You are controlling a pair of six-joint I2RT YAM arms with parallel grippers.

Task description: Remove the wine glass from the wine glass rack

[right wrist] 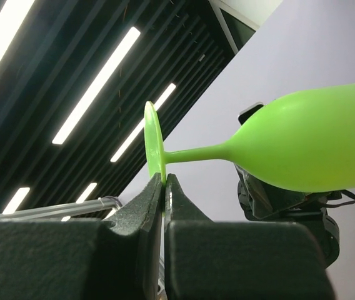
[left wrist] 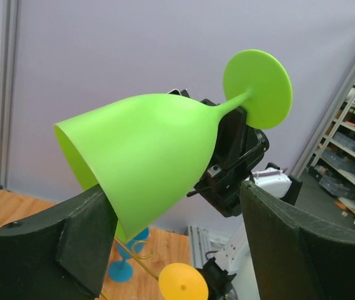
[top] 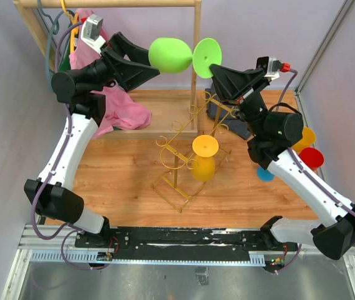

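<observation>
A lime-green wine glass (top: 170, 55) (left wrist: 146, 156) (right wrist: 309, 147) lies sideways in the air, well above the gold wire wine glass rack (top: 177, 156) (left wrist: 141, 262). My right gripper (top: 214, 67) (right wrist: 164, 181) is shut on the rim of the glass's round foot (top: 207, 57) (right wrist: 154, 147). My left gripper (top: 147, 61) (left wrist: 177, 200) is open with its jaws on either side of the bowl. Its left finger (left wrist: 84, 237) is against the bowl; the right finger (left wrist: 290, 244) stands apart from it. A yellow wine glass (top: 204, 159) (left wrist: 182, 282) hangs upside down on the rack.
A wooden clothes rack (top: 197, 62) with a pink cloth (top: 112, 106) stands at the back left. Blue (top: 265, 174) (left wrist: 124, 262), red (top: 312, 158) and orange (top: 305, 136) glasses stand on the wooden tabletop at the right, by the right arm.
</observation>
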